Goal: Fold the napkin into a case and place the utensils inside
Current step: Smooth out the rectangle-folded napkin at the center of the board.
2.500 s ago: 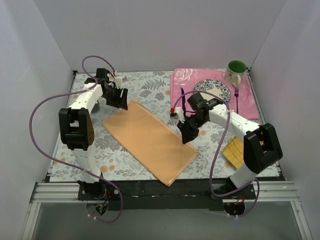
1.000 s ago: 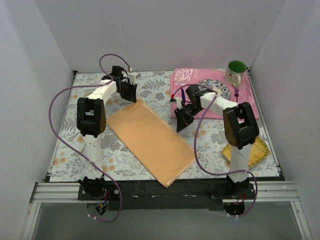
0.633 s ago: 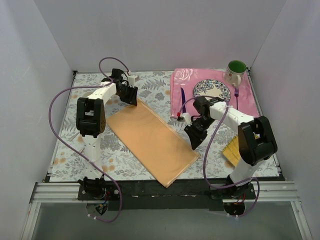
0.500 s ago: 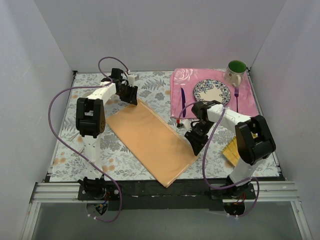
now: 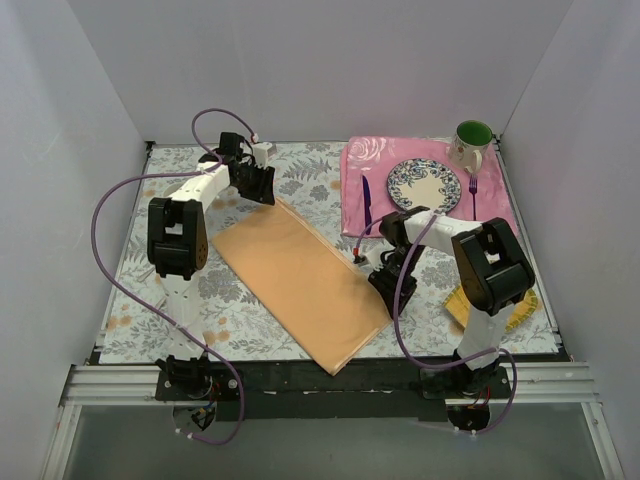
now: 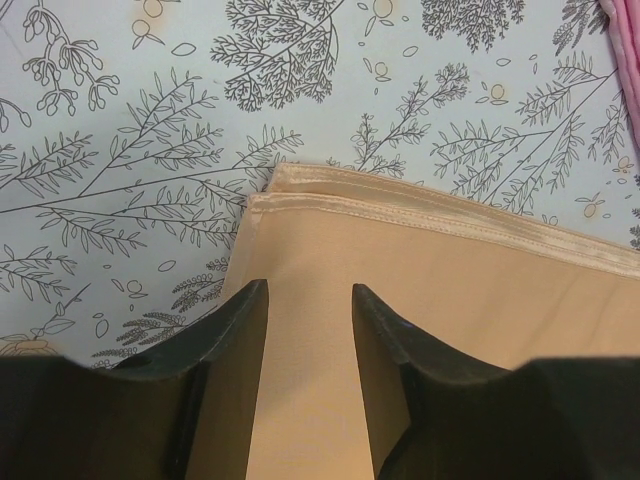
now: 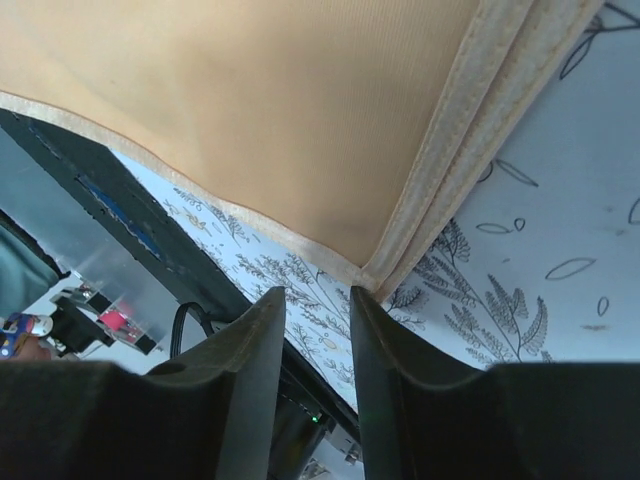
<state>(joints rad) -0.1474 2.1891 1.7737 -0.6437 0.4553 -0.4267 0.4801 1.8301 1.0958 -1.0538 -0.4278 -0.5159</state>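
The peach-orange napkin [image 5: 300, 280] lies as a long folded rectangle, running diagonally across the floral tablecloth. My left gripper [image 5: 264, 187] hovers over its far corner. In the left wrist view the left gripper [image 6: 308, 292] is open, with flat napkin [image 6: 430, 270] showing between the fingers. My right gripper [image 5: 385, 283] is at the napkin's right corner. In the right wrist view the right gripper [image 7: 317, 298] is open just off the layered hem of the napkin [image 7: 260, 110], holding nothing. The utensils lie on the pink placemat: the knife [image 5: 366, 203] left of the plate and the fork [image 5: 473, 195] right of it.
A pink floral placemat [image 5: 490, 215] at the back right carries a patterned plate [image 5: 424, 185] and a green-lined mug [image 5: 472, 142]. A yellow woven mat [image 5: 468, 305] lies partly hidden under my right arm. White walls enclose the table; a black rail [image 5: 300, 380] runs along the near edge.
My right gripper has opened, and neither gripper now grips the cloth. My right gripper slid toward me along the napkin's right edge to its right corner. The left gripper moved to the right and lower.
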